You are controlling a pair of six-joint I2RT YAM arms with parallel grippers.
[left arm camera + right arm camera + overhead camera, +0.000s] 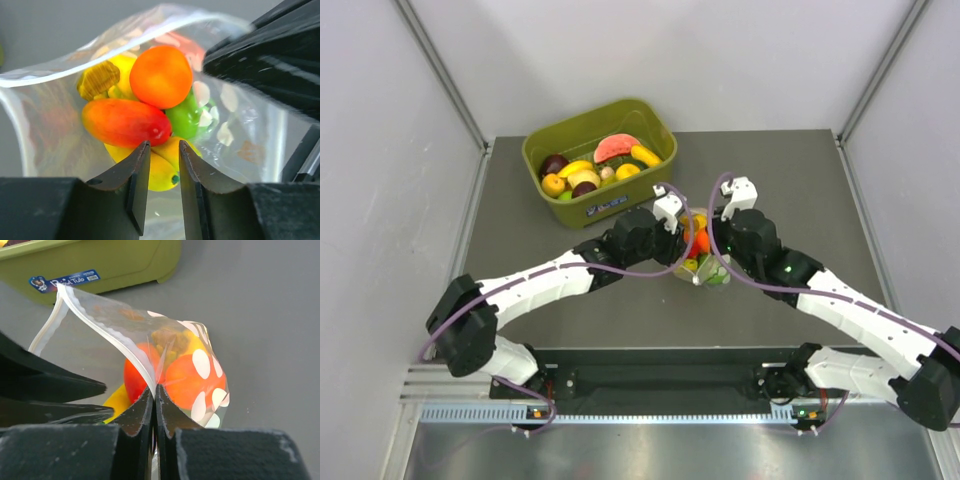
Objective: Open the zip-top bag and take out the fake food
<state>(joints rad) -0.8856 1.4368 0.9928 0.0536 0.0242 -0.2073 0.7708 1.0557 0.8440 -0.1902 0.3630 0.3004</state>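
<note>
The two arms reach in from the near edge of the grey tabletop and meet at its middle, over the zip-top bag.

The right fingers are clenched on one lip of the bag's zip strip, the white-edged rim rising away from their tips. The left fingers point into the bag's gaping mouth from the left. They stand a little apart, with a narrow gap and nothing seen clamped in it. Their tips are just beside the nearest toys.

Some of the fake food is inside the bag, packed together:
- a red piece nearest the left fingertips
- a yellow banana bunch under it
- a round green piece to its right
- an orange piece on top
- a yellow piece with a brown patch behind

The bag's white oval dots show on its lower half. Whether its bottom touches the tabletop cannot be told.

At the back of the tabletop, a little left of centre, well apart from the bag, sits an olive-green tub with a blue label. It holds a pink watermelon slice, a dark purple fruit and several yellow pieces.
</note>
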